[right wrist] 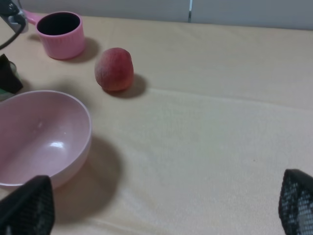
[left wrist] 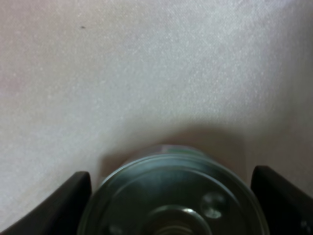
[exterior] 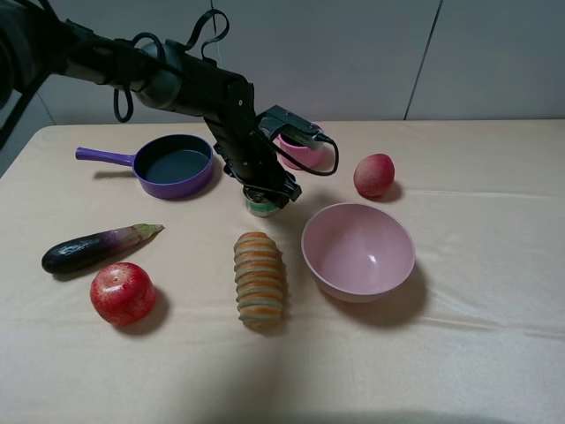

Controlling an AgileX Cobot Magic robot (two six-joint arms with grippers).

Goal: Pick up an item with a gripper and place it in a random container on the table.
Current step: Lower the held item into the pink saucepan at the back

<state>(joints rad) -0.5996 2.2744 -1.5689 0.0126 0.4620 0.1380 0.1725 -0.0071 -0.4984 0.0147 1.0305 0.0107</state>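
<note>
A small tin can (exterior: 261, 205) with a silver lid and green band stands at the middle of the beige table (exterior: 494, 353). My left gripper (exterior: 267, 193) reaches down over it and is shut on it. In the left wrist view the can's lid (left wrist: 176, 196) fills the gap between the two black fingers (left wrist: 73, 200). I cannot tell whether the can rests on the cloth or hangs just above it. The pink saucepan (exterior: 302, 152) stands just behind, half hidden by the arm; the right wrist view shows it (right wrist: 61, 34) with its dark inside. My right gripper (right wrist: 164, 200) is open over bare cloth.
A wide pink bowl (exterior: 357, 252) sits right of the can, a peach (exterior: 374, 175) behind it. A purple frying pan (exterior: 172, 165) lies at the back left. An eggplant (exterior: 97, 247), a red apple (exterior: 122, 293) and a ridged bread loaf (exterior: 259, 280) lie in front.
</note>
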